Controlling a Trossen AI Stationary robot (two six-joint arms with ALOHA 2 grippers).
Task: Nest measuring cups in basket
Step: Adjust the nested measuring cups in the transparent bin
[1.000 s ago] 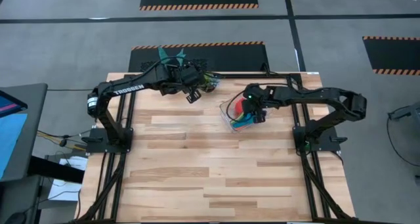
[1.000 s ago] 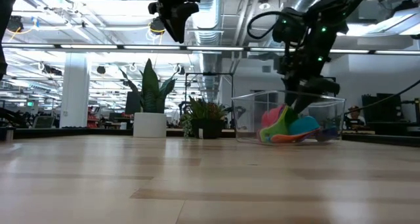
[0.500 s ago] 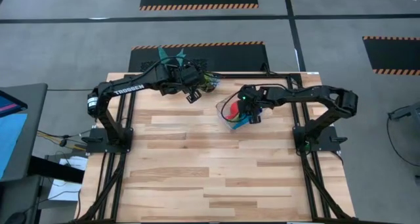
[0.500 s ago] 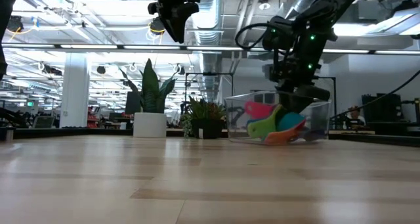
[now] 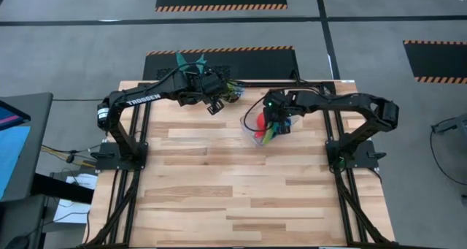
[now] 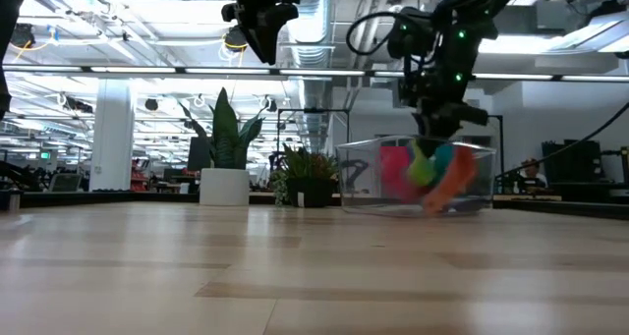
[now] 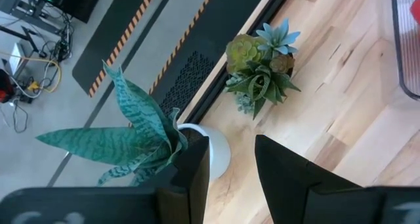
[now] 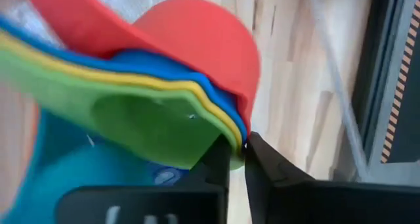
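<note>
While the basket (image 5: 252,125) holds stacked measuring cups (image 8: 164,99) — right gripper (image 8: 237,152) pinches them.

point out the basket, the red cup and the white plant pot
basket (image 6: 356,183), low view, bare clear wall at its left end
red cup (image 8: 203,43), right wrist view, rounded outside of the bowl
white plant pot (image 6: 224,186), low view, front face

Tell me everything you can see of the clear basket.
The basket is a small see-through plastic tray with low walls and rounded corners. It sits flat on the wooden table, toward the far right part, near the two potted plants. Inside it is a stack of measuring cups, red, green, orange and blue, standing tilted up. The right gripper reaches in from above, pinching the stacked rims. Whether it touches the walls cannot be told.
</note>
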